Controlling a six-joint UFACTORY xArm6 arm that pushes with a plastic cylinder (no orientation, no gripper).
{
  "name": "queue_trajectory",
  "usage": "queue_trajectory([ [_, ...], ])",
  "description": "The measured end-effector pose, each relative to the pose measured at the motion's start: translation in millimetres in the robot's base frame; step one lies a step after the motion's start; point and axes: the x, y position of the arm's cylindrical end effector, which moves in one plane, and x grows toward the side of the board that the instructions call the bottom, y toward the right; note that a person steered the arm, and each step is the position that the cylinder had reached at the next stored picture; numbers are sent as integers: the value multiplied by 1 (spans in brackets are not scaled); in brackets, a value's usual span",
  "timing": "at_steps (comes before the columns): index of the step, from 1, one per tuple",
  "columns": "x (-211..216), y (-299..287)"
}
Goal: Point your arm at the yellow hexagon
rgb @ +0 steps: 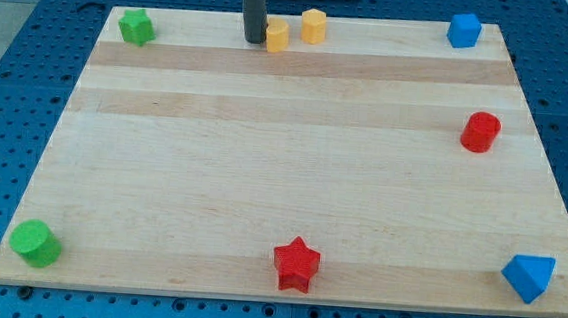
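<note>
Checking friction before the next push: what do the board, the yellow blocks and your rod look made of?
The board looks like pale wood: grain and lengthwise plank bands show, with a smooth low sheen. The yellow hexagon and the other yellow block look like painted wood or plastic, evenly coloured and matte; I cannot tell which. My tip, just left of that block, looks dark, smooth, probably metal or plastic.

Not much of the arm shows here, just a plain straight rod, dark grey to black, smooth and round with a slightly matte look. My tip (255, 42) is cut flat, same width as the rest. No cables, screws or markings visible.
</note>
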Motion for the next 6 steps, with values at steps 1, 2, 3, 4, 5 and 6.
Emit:
queue_trajectory([
  [1, -6, 0],
  [2, -16, 1],
  [3, -16, 2],
  [4, -9, -12],
  [5, -8, -18],
  [6, 18, -6],
])
